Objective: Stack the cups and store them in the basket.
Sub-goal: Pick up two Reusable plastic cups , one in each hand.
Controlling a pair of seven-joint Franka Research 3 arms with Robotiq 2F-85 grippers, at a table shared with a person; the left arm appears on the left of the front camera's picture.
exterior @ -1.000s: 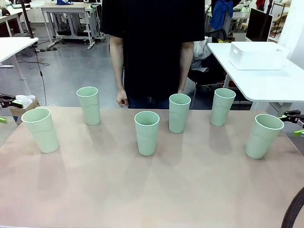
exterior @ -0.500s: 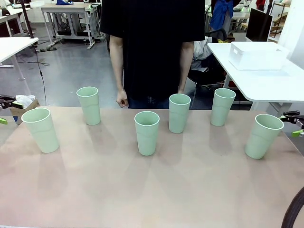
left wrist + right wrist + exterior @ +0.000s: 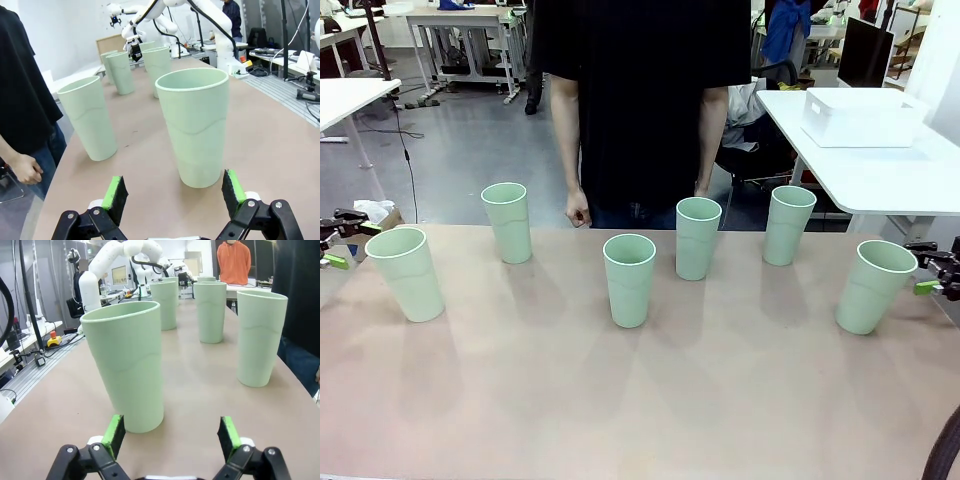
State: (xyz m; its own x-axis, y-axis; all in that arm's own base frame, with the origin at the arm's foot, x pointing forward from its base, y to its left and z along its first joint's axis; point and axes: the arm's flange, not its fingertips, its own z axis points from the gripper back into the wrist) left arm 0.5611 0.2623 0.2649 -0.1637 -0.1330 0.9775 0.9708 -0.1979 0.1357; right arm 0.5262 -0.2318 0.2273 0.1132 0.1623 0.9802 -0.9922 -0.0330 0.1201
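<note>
Six green cups stand upright in a loose row on the brown table (image 3: 640, 400), each one apart from the others. The left gripper (image 3: 345, 243) is at the left edge of the table. Its two fingers are spread wide and hold nothing. The far-left cup (image 3: 405, 272) stands just in front of it, lined up with the gap between the green pads (image 3: 116, 192), but nothing touches the cup. The right gripper (image 3: 928, 267) is at the right edge of the table. Its fingers are spread wide too, with nothing in them. The far-right cup (image 3: 873, 286) stands just in front of it, a bit closer to one pad than the other, and it is not touched. The four other cups stand between these two, closer to the person (image 3: 640, 90) at the far side. The person's hand (image 3: 578, 210) hangs by the table edge, curled into a loose fist, and holds nothing. The basket (image 3: 860, 117) sits on a white table (image 3: 880, 180) off to the right, well away from all the cups.
</note>
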